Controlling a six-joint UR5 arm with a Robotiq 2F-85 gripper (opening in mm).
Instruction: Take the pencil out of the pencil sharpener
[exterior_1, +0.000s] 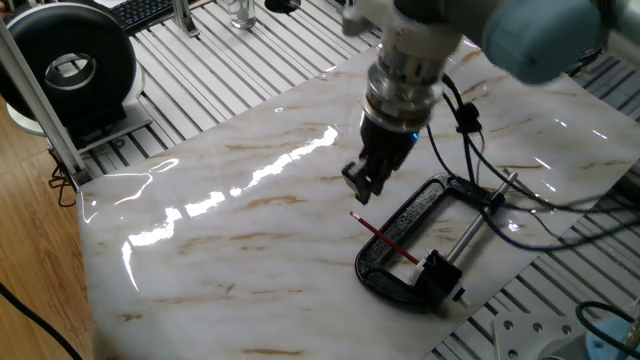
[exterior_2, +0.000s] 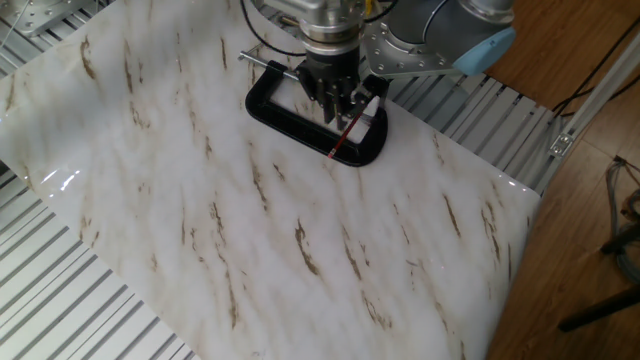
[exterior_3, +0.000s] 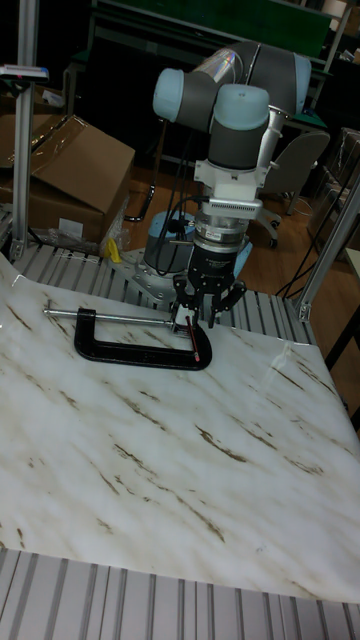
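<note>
The thin red pencil (exterior_1: 383, 238) lies slanted across the lower jaw of a large black C-clamp (exterior_1: 376, 272), its pale tip pointing out over the marble top. Its other end sits in the small black pencil sharpener (exterior_1: 438, 269) with whitish edges inside the clamp. My gripper (exterior_1: 360, 190) hangs open just above and right of the pencil's free tip, holding nothing. From the other side, the gripper (exterior_2: 340, 108) hovers over the pencil (exterior_2: 343, 137) and beside the sharpener (exterior_2: 371, 108). In the tall view the gripper (exterior_3: 205, 318) is right above the pencil (exterior_3: 200, 346).
The clamp's silver screw rod (exterior_3: 110, 316) sticks out to one side. Black cables (exterior_1: 480, 150) trail from the wrist over the clamp. A round black device (exterior_1: 70, 60) stands off the marble slab (exterior_1: 200, 250). A cardboard box (exterior_3: 70, 160) sits behind the table.
</note>
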